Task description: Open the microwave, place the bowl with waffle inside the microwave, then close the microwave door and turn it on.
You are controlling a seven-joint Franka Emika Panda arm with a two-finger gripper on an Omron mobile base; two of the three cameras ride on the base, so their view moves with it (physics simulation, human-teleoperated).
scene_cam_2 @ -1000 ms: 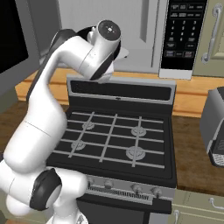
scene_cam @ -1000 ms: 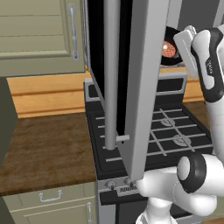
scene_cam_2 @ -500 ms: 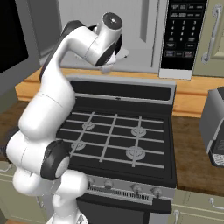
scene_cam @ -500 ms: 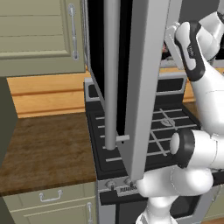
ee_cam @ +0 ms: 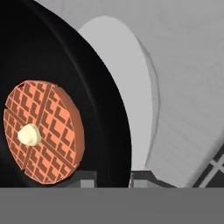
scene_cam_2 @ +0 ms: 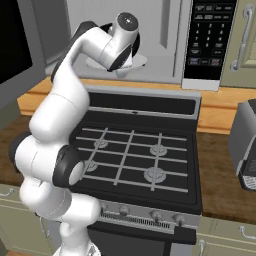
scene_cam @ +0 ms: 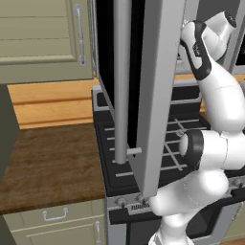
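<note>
The microwave [scene_cam_2: 207,40] hangs above the stove, its grey cavity exposed. The microwave door [scene_cam: 158,95] stands swung wide toward the left base camera, with its long silver bar handle [scene_cam: 122,81] facing me. My arm reaches into the cavity. In the hand view my gripper [ee_cam: 113,177] is shut on the near rim of the black bowl [ee_cam: 65,65], a fingertip [ee_cam: 87,177] on each side of the rim. The round orange-red waffle [ee_cam: 48,127] with its pale spot lies in the bowl. The bowl is over the white turntable [ee_cam: 127,65]; I cannot tell whether it touches it.
The black-topped stove [scene_cam_2: 135,150] with grates lies directly under the microwave. A grey appliance [scene_cam_2: 245,145] stands on the wooden counter at the right. Olive cabinets [scene_cam: 43,38] hang to the left of the open door, above the brown counter [scene_cam: 48,162].
My arm has stretched forward and up, carrying the bowl deeper into the microwave cavity. In the left base view the bowl has passed behind the open door.
</note>
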